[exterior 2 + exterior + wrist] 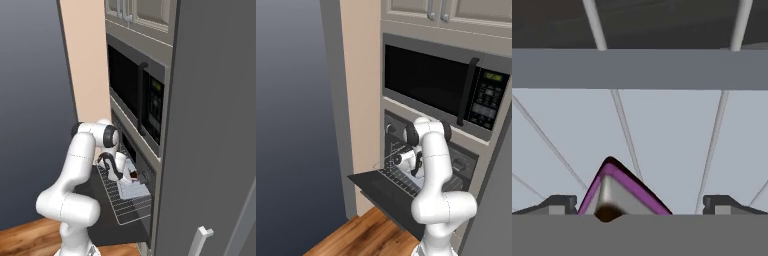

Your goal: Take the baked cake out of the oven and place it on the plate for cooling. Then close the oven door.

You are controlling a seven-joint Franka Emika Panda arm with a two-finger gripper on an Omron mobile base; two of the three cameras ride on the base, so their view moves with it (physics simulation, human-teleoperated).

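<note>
While oven door [387,191] hangs open, microwave [446,87] above, rack [128,202] pulled out.

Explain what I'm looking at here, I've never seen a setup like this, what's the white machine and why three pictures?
The white machine is a robot arm in a simulated kitchen. Two pictures come from cameras behind it, left and right; the third looks along its gripper. The oven door hangs open below the microwave, with a wire rack pulled out over it. The gripper is open and reaches low over the rack, a pink-edged cake slice between its fingertips, not gripped.
</note>
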